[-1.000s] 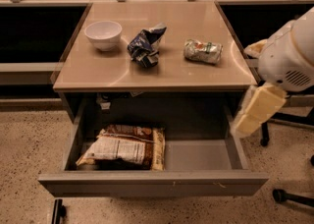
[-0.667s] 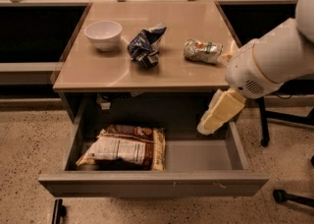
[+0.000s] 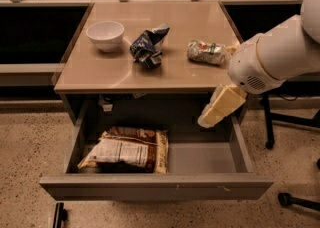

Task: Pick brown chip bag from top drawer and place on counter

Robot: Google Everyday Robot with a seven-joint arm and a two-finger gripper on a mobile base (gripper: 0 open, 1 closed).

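Gripper: the gripper (image 3: 210,117) hangs above the counter's height by its front edge, near the front right corner, pointing down and to the left over the right part of the open drawer.
Gripper state: it carries nothing, and it is set wide open.
Arm: the white arm (image 3: 275,54) comes in from the right side, crossing the counter's front right corner.
Top drawer: the top drawer (image 3: 155,187) is pulled fully out below the front edge, and the floor under the gripper is bare.
Brown chip bag: the brown chip bag (image 3: 127,149) lies flat in the left half of the drawer with its white label panel up, well apart from the gripper.
Counter: the counter (image 3: 175,74) holds a white bowl (image 3: 105,34) toward the back left corner, a dark-blue bag (image 3: 148,46) near the middle and a silver-green packet (image 3: 206,52) by the right edge.
Step in hand: by my reading this is the approach to the bag; nothing is grasped yet.
Next move: the gripper likely needs to travel left across the drawer, drop below the counter's front edge without striking it, and come down onto the bag's near right side with room to close on the foil.
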